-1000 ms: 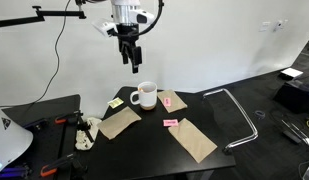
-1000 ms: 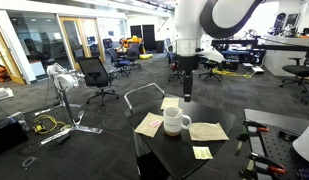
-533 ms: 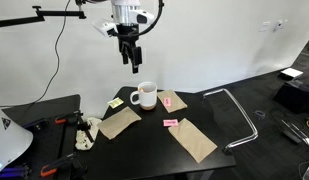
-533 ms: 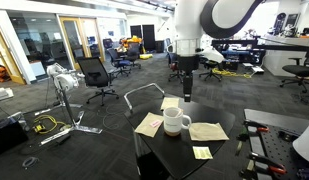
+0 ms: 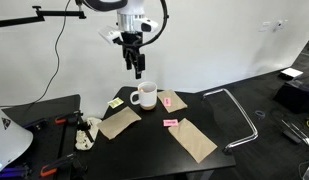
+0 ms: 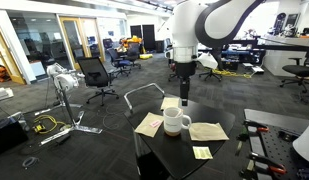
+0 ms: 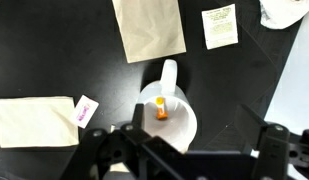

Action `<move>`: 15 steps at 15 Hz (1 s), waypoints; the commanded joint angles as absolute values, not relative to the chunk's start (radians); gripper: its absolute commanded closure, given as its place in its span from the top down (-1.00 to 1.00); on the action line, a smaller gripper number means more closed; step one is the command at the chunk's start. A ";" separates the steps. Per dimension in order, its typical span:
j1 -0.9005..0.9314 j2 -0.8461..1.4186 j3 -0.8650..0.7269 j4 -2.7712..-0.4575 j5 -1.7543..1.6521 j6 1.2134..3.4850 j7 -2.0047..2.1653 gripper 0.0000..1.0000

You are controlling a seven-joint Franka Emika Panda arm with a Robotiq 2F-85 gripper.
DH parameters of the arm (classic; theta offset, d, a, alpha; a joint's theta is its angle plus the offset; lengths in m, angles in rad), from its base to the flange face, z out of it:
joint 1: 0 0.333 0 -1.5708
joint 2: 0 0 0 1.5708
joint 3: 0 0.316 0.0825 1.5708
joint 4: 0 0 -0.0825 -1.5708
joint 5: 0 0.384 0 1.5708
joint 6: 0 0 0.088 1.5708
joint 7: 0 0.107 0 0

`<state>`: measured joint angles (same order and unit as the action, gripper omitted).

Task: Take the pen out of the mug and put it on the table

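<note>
1. One black table (image 5: 144, 150) carries everything.
2. At the left of the table lies one yellow note (image 5: 114, 103). Just beside it is the first of three brown papers (image 5: 119, 123).
3. One white mug (image 5: 144, 96) stands upright near the middle, among the three papers.
4. One orange pen (image 7: 161, 110) is inside the mug, as the wrist view shows. It is not on the table.
5. Two pink notes lie to the right of the mug. One (image 5: 166, 101) is just beside it and the other (image 5: 171, 122) is nearer the front edge.
6. The third paper (image 5: 192, 140) lies farthest right.
7. One white arm (image 5: 129, 18) comes down from above. Its gripper (image 5: 138, 72) points straight down and hangs over the mug, well apart from the rim.
8. In the wrist view the jaws are blurred but stand spread, one on each side of the mug. The gripper is released and holds nothing.
</note>
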<state>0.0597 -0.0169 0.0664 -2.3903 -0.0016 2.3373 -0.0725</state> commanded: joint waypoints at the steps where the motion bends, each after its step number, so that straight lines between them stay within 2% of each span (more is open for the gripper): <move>1: 0.051 0.033 0.053 -2.352 -0.020 2.368 -0.062 0.37; 3: 0.050 0.048 0.048 -2.341 -0.022 2.376 -0.059 0.23; 8: 0.044 0.081 0.043 -2.313 -0.033 2.395 -0.042 0.25; 12: 0.044 0.109 0.039 -2.291 -0.043 2.391 -0.040 -0.01; 15: 0.045 0.128 0.037 -2.279 -0.047 2.387 -0.038 -0.11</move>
<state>0.0458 0.0990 0.0405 -2.3097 -0.0231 2.3846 -0.0686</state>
